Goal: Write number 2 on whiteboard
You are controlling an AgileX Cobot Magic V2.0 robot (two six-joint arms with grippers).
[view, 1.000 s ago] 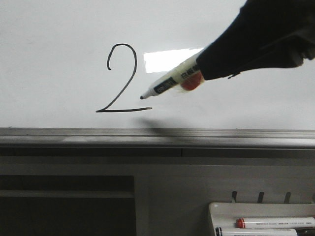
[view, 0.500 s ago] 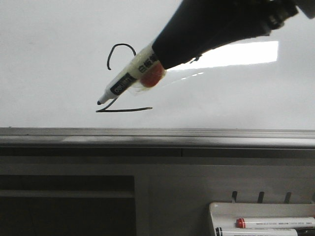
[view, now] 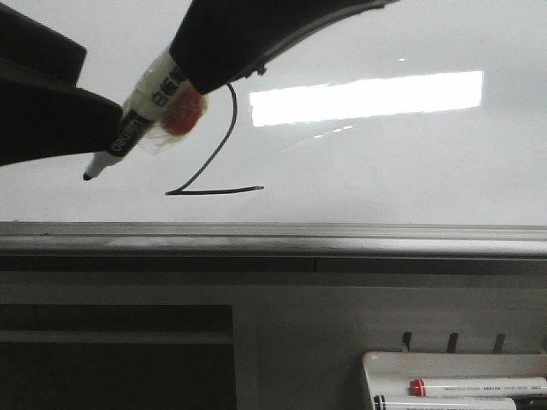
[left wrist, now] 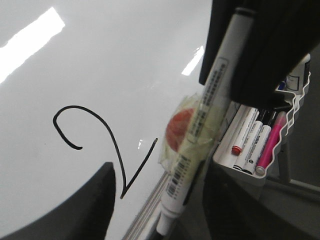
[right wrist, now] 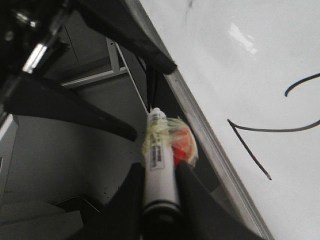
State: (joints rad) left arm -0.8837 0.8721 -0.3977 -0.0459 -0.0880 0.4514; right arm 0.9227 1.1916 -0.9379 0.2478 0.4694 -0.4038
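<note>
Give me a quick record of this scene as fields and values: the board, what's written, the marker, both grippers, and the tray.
surface: whiteboard, glossy, grey ledge along its lower edge
writing: number 2 in thin black line, complete in the left wrist view
marker: white marker, uncapped, orange blob taped to its barrel, tip off to the left of the digit
right gripper: shut on the marker
left gripper: open, empty, marker seen between its fingers
tray: lower right, holds spare markers
</note>
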